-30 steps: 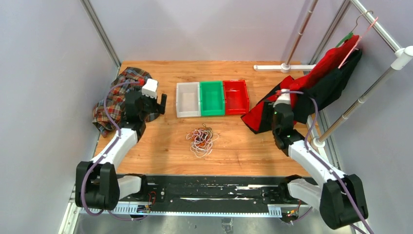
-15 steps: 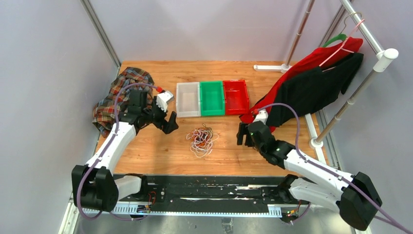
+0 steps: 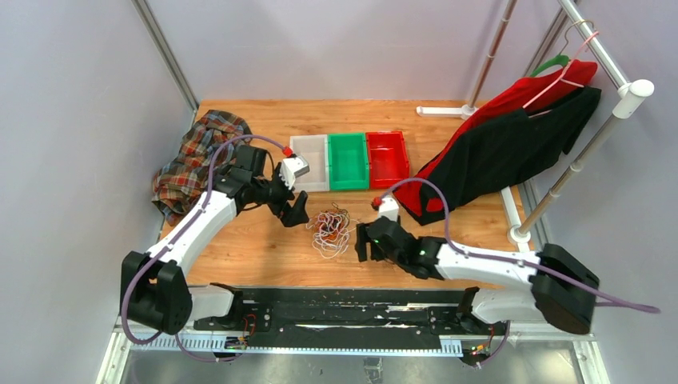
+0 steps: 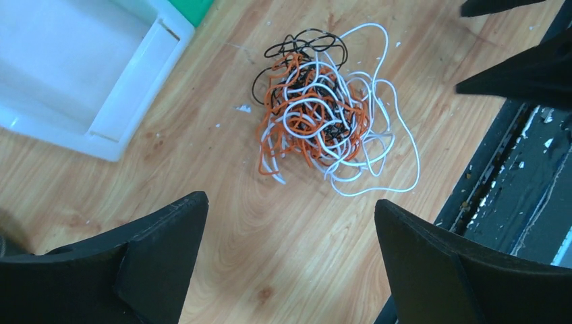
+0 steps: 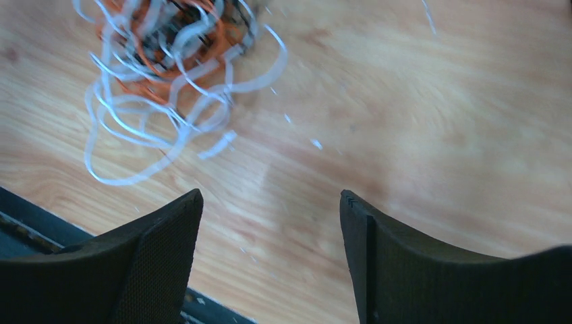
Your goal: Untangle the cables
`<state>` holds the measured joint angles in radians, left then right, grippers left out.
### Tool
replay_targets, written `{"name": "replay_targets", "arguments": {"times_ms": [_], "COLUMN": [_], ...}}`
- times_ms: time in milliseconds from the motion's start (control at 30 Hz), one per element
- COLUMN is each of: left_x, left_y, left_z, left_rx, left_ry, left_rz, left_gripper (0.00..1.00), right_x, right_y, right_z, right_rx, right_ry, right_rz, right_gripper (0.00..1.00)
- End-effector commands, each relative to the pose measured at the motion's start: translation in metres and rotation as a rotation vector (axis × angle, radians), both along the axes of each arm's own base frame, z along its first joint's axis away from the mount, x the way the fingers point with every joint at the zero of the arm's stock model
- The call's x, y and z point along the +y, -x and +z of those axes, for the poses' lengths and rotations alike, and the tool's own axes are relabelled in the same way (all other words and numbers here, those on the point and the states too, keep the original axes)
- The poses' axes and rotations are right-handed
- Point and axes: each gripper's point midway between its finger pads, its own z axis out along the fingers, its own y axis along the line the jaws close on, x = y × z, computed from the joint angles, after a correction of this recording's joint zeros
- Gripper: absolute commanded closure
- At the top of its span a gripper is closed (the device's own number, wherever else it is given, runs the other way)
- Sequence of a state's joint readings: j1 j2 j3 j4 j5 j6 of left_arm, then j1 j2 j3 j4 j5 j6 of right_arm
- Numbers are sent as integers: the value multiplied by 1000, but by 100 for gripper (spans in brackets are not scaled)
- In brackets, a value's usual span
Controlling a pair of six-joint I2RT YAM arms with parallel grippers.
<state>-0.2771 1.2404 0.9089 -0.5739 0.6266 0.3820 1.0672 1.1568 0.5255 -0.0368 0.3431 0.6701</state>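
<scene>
We hold left fingers (image 4: pixel 155 260) and right fingers (image 5: pixel 162 266) spread, empty, flanking the knotted white, orange and black wire cables (image 3: pixel 332 228), ready to part them.

Left gripper (image 3: pixel 294 210) and right gripper (image 3: pixel 361 242) point inward — jaws spread wide.

Wooden tabletop (image 3: pixel 264 248), loaded.
The cables (image 3: pixel 332 230) lie tangled near its middle; behind them stand a white bin (image 3: pixel 308 164), green bin (image 3: pixel 348 160) and red bin (image 3: pixel 387 158), side by side; a plaid cloth (image 3: pixel 188 164) lies at the left.
</scene>
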Motion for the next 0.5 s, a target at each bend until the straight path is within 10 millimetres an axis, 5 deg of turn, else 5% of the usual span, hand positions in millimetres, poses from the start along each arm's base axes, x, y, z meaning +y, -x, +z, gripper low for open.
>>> {"name": "replay_targets", "arguments": {"times_ms": [0, 267, 467], "left_x": [-12, -12, -14], "left_y": [-3, 4, 5], "left_z": [6, 2, 10], "left_rx": [29, 48, 55], "left_ry": [32, 25, 37], "left_rz": [-28, -66, -76], "left_gripper": [0, 1, 1], "right_x": [53, 69, 84], "right_y": [-36, -90, -101], "right_z": [42, 51, 45], "right_rx": [-143, -179, -181], "right_ry": [-48, -53, 19], "right_rz": [46, 96, 291], "right_gripper": [28, 38, 44]}}
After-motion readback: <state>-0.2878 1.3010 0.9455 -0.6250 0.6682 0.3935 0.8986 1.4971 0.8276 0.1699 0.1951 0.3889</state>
